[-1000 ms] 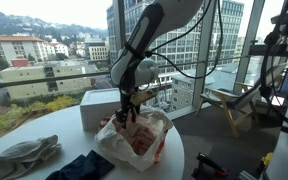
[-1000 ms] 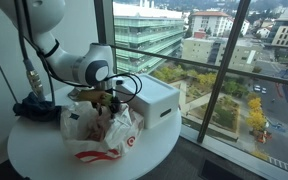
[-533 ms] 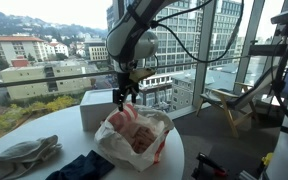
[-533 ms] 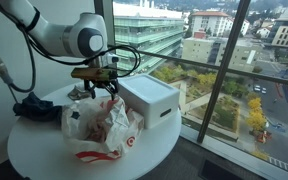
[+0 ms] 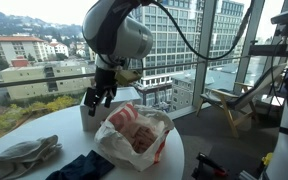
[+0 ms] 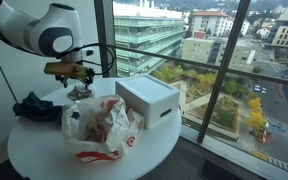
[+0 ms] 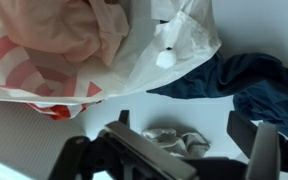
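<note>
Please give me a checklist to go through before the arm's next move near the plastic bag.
1. Gripper open and empty: ok.
2. Gripper clear of the plastic bag, up beside it: ok.
3. Bag mouth open, pink cloth inside: ok.
4. Dark blue cloth and grey cloth lie free on the table: ok.
5. Bag stable enough not to slide: cannot tell.

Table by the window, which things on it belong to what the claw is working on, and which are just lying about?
In hand, most likely:
claw, open above the table
plastic bag
pink cloth inside the bag
grey cloth, lined up between the claw's fingers in the wrist view

Just lying about:
white box
dark blue cloth
</note>
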Motion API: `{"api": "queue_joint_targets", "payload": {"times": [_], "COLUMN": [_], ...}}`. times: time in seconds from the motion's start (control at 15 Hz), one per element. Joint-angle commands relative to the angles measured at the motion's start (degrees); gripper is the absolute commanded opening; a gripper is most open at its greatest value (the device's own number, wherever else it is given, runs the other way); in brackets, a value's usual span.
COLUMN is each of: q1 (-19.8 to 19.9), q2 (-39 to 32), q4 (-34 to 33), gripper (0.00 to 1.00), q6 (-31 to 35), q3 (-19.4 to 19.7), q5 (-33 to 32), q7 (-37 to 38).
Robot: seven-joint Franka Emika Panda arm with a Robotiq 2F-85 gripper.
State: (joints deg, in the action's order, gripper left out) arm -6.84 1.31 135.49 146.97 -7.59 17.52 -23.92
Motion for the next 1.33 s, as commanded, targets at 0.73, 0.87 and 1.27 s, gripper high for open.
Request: {"api": "queue_joint_targets", "payload": {"times": [0.73, 0.87, 1.27], "q1": [-3.1, -1.3, -0.4], "q2": [-15.5, -18.9, -27.9], "q4": [3.0, 2.7, 2.3], "gripper": [1.0, 1.0, 1.0], "q6": [21.5, 24.9, 34.0], "q3": [-11.5, -14.2, -14.1], "q5": [14.7, 12.7, -9.4], "q7": [-43.3, -45.2, -38.7]}}
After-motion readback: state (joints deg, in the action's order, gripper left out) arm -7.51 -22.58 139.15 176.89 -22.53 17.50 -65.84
